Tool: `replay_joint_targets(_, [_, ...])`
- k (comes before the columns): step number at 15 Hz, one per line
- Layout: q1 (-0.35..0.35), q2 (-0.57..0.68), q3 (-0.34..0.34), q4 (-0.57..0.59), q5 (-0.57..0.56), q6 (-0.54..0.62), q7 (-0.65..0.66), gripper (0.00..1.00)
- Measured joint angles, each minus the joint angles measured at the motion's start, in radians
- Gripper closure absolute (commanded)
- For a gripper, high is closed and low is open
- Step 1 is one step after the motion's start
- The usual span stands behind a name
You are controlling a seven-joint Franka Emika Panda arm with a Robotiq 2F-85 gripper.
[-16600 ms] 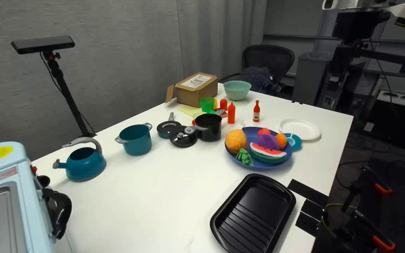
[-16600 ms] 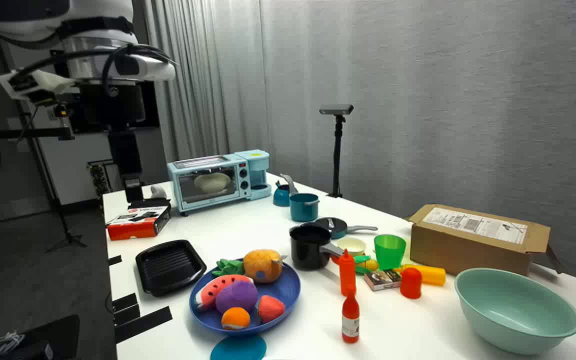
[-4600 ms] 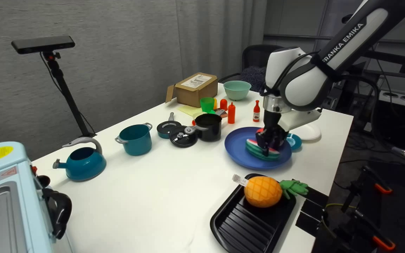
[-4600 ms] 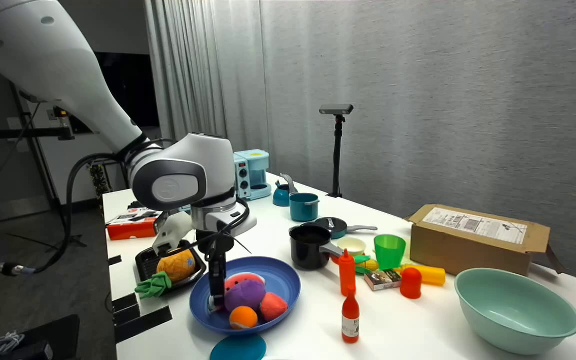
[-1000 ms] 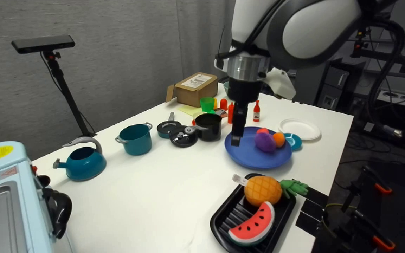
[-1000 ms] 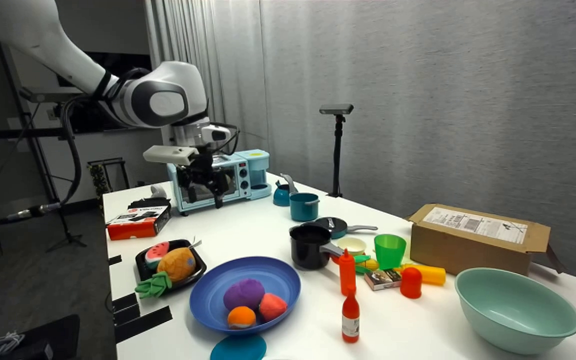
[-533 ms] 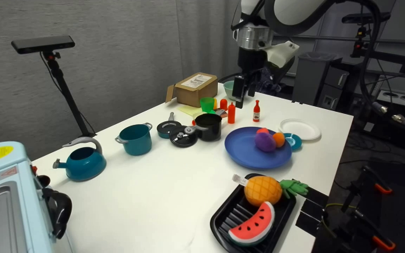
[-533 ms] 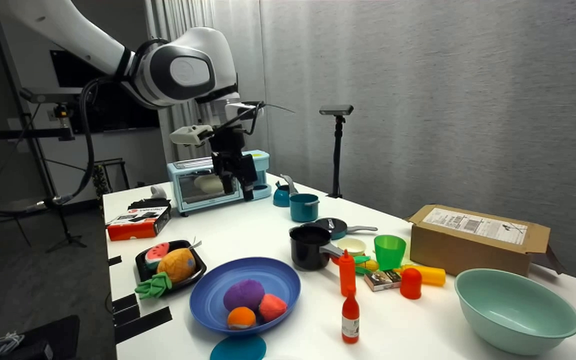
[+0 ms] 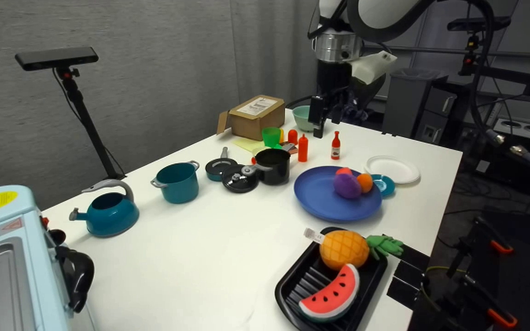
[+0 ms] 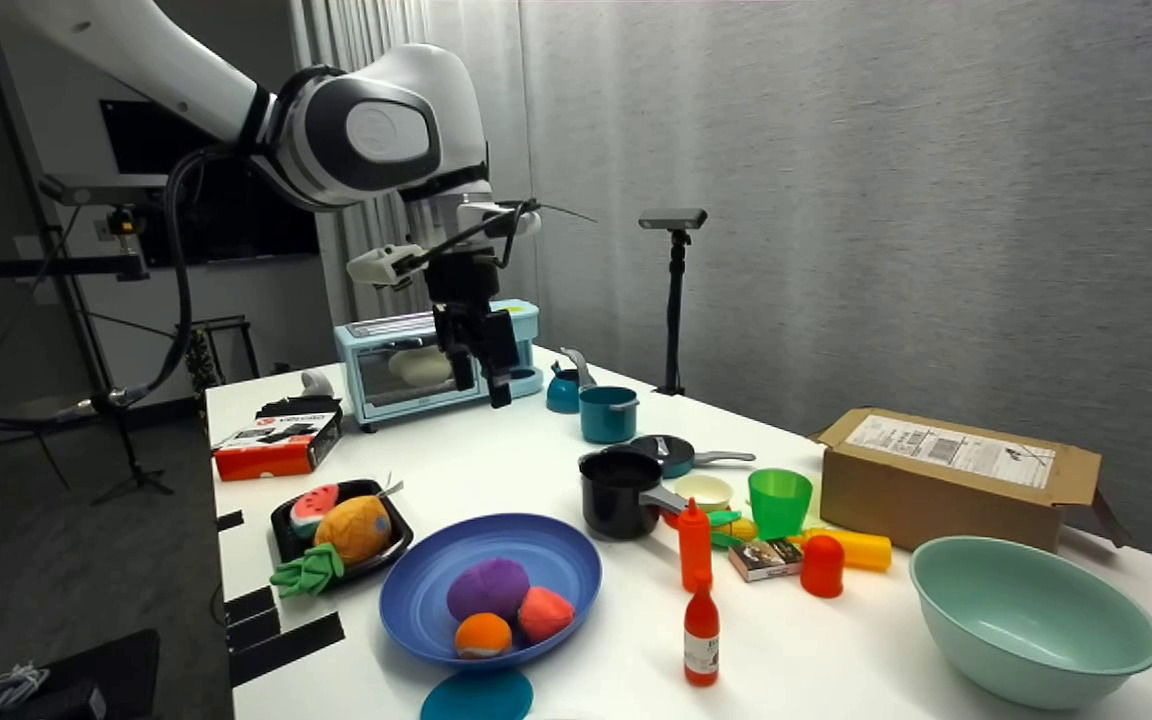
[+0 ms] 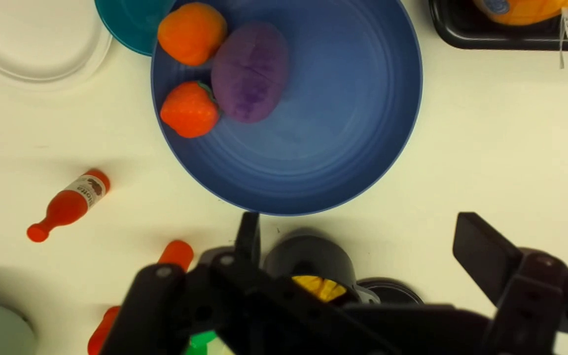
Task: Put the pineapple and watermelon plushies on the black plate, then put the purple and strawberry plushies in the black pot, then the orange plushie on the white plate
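The gripper [image 9: 327, 129] hangs high, jaws wide and bare, and here's the change: the watermelon plushie [image 9: 334, 298] now joins the pineapple plushie [image 9: 344, 250] on the black tray [image 9: 302, 286] (the task's plate, I take it). Step one looks done! Purple should be next: the purple plushie [image 11: 250, 74] lies well below the gripper on the blue plate [image 11: 333, 108], beside the strawberry plushie [image 11: 190, 111]; in the wrist view the black pot [image 11: 313, 251] shows nearer the jaws.
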Motion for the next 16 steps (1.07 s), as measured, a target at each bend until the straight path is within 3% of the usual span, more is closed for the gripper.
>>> replay_joint_targets(7, [0.0,0.009,-0.001,-0.001,0.001,-0.001,0.003,0.0])
replay_joint_targets(16, [-0.005,0.249,-0.035,0.036,-0.062,-0.007,0.075,0.0])
